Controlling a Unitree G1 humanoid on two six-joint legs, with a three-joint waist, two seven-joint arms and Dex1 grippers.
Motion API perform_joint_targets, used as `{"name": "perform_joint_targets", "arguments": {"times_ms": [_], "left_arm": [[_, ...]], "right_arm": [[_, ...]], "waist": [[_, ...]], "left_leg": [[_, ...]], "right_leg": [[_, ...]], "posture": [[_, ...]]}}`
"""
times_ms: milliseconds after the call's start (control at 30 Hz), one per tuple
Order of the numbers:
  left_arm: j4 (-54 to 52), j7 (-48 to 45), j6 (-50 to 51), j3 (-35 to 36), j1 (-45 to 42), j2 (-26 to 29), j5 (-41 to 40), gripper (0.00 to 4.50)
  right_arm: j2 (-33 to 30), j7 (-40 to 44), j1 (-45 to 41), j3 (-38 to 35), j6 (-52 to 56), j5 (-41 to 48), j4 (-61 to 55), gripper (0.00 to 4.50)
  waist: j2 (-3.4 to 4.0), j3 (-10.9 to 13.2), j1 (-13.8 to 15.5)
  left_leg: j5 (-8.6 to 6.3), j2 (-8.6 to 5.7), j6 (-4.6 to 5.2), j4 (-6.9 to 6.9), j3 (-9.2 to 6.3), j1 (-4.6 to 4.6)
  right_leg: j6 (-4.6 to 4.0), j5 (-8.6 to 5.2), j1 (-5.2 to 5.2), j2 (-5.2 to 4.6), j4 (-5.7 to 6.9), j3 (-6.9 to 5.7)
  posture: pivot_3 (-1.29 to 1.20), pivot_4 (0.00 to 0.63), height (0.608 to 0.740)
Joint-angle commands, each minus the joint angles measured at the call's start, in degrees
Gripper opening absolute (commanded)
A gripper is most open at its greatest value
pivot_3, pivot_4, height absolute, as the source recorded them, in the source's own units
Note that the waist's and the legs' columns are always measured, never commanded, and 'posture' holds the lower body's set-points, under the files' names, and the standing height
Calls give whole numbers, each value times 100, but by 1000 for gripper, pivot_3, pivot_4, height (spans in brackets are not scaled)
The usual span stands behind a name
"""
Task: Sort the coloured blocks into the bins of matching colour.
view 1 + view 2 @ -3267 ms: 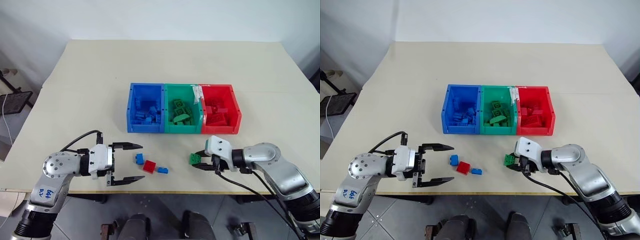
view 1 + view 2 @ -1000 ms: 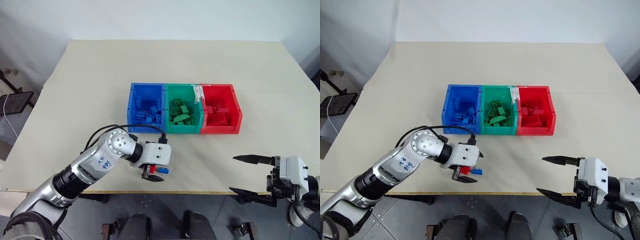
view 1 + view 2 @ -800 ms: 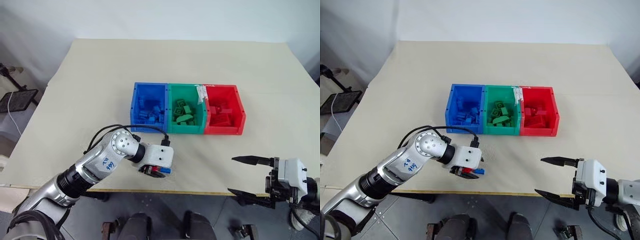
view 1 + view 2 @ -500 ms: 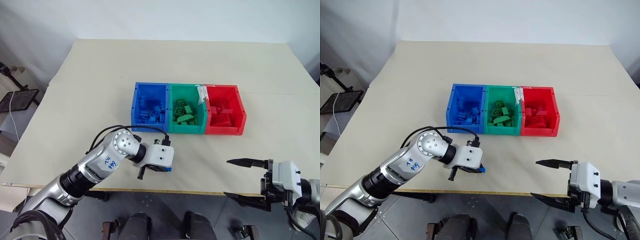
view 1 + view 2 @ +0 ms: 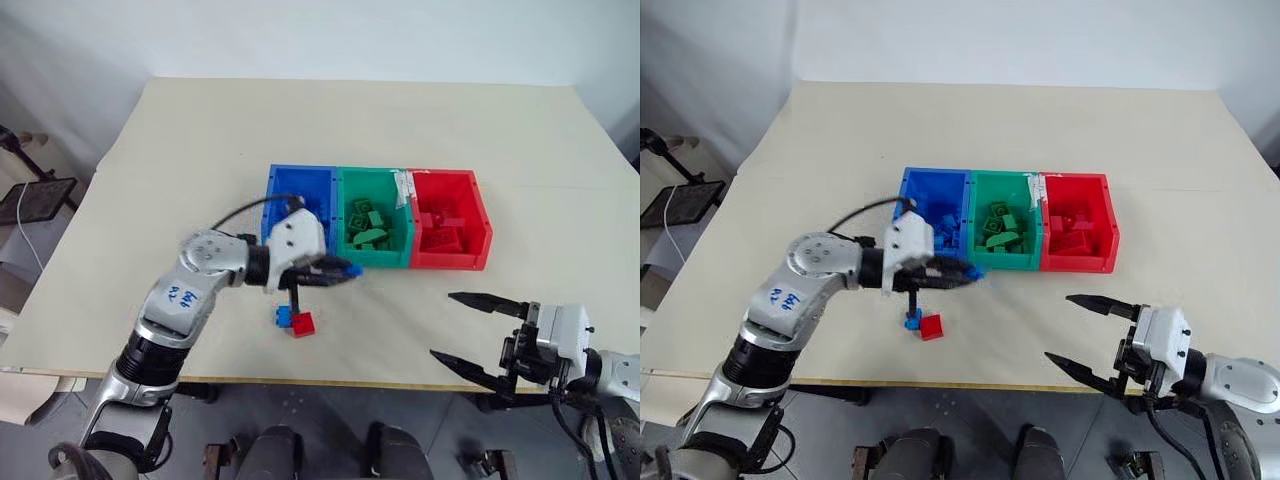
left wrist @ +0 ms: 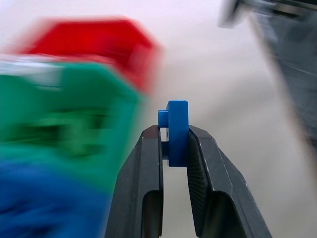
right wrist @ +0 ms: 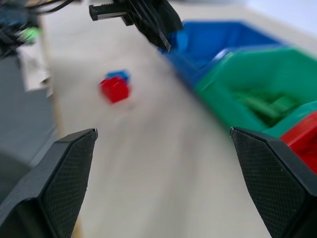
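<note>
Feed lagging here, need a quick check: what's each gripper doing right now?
Left gripper: fingers shut on a small blue block, lifted above the table.
Right gripper: fingers wide open, holding nothing.

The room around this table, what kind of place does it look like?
Probably a robot lab or test room: a plain beige table against bare white walls, holding only three joined sorting bins and toy blocks, with an equipment stand and cable beside it.

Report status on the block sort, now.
Left tool shut on blue block, off the table. Right tool open, empty. Red block, another blue block remain. Path clear.
</note>
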Motion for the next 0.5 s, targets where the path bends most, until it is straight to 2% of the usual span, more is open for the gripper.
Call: {"name": "perform_joint_targets", "arguments": {"times_ms": [33,100,267,433,500], "left_arm": [[399,737,181,815,-118,-154,-250,320],[815,1120,97,889,-424,-359,-155,320],[1932,1405,-360,521,-1026,-716,230,320],[2579,1530,-448,431,-1335,-651,442,320],[2628,1571,-338,464,-1369,-603,456,1086]], "right_arm": [[155,-230,4,-158,-180,117,-165,4500],[212,-322,-40,-83,-208,76,-166,4500],[286,-662,-469,84,-55,102,-143,4500],[240,-887,-778,258,214,177,-269,4500],[238,-908,-871,326,232,150,-269,4500]], "waist": [[0,0,1],[0,0,19],[-5,-1,17],[-5,-1,-53],[-5,-1,-76]], "left_leg": [[0,-1,0,0,1,0],[0,-1,0,0,1,1],[0,-8,1,3,13,0],[0,-4,0,-9,15,0],[0,-4,0,-11,16,0]], "right_leg": [[0,0,1,-1,0,1],[0,0,1,-1,2,-1],[3,2,2,-3,3,-2],[3,2,-5,1,5,-8],[3,2,-6,1,5,-8]], "posture": [[0,150,740],[0,150,740],[0,150,740],[0,150,740],[0,150,740]]}}
